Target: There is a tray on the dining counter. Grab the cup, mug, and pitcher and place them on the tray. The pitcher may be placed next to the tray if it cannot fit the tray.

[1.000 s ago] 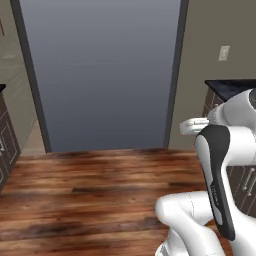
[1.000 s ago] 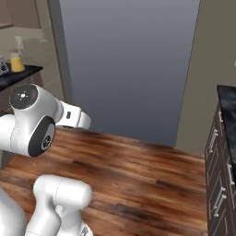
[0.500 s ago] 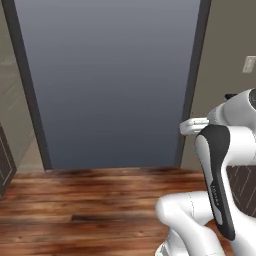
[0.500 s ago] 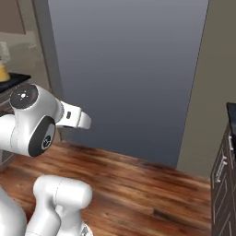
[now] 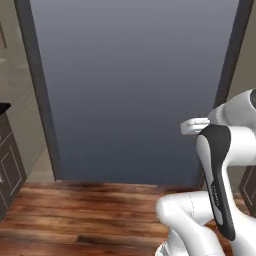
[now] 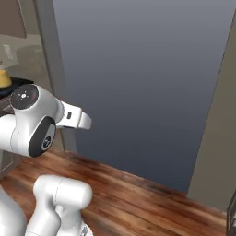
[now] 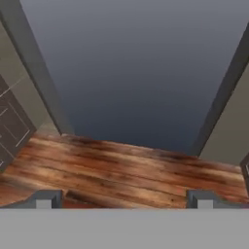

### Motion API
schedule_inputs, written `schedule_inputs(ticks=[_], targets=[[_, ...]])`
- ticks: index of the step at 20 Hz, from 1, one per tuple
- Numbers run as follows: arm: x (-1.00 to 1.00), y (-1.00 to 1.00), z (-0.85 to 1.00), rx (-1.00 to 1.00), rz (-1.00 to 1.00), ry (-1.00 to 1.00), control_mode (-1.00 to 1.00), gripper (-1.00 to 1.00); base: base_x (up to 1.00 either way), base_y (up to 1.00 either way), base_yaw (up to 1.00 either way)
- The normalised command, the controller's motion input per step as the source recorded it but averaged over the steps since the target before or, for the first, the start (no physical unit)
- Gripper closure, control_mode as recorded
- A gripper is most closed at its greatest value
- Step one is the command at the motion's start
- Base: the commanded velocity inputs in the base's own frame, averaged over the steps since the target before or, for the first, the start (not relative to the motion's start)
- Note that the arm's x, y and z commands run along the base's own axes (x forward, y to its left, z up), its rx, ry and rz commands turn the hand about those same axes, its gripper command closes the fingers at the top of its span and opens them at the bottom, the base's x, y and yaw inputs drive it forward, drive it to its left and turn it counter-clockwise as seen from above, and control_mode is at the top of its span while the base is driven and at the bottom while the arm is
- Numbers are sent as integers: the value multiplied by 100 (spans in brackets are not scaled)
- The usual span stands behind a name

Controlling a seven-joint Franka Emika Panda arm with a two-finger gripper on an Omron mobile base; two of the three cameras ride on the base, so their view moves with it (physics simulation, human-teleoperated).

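Note:
My gripper (image 7: 124,199) is open wide, and only wooden floor (image 7: 121,170) shows between its two dark fingertips (image 7: 46,199). It hangs in mid-air, facing a tall grey panel (image 7: 131,68). At the far left of the right base view a small orange-yellow vessel (image 6: 3,78), which may be the pitcher, stands on a dark counter top (image 6: 16,85) and is cut off by the frame edge. The tray, the cup, the mug and the dining counter are out of view.
A tall grey panel (image 5: 135,85) in a dark frame (image 5: 37,90) stands straight ahead above brown plank flooring (image 5: 85,215). Dark cabinet fronts flank it at the left (image 5: 9,162) and at the right (image 6: 232,212). Beige wall (image 6: 216,138) lies right of the frame.
The whole picture has shifted: the base has driven nearer to the grey panel, which now looks larger. The side cabinets have slid toward the edges. The arm's pose and the open gripper are unchanged.

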Motion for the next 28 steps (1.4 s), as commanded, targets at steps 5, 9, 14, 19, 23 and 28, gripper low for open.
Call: schedule_inputs(ticks=[5, 9, 14, 19, 23, 28], targets=[[0, 0, 0, 0, 0, 0, 100, -100, 79, 0, 49], [0, 0, 0, 0, 0, 0, 100, -100, 74, 0, 53], [0, 0, 0, 0, 0, 0, 100, -100, 68, 0, 52], [0, 0, 0, 0, 0, 0, 100, -100, 68, 0, 48], [0, 0, 0, 0, 0, 0, 100, -100, 71, 0, 44], [0, 0, 0, 0, 0, 0, 100, -100, 76, 0, 40]])
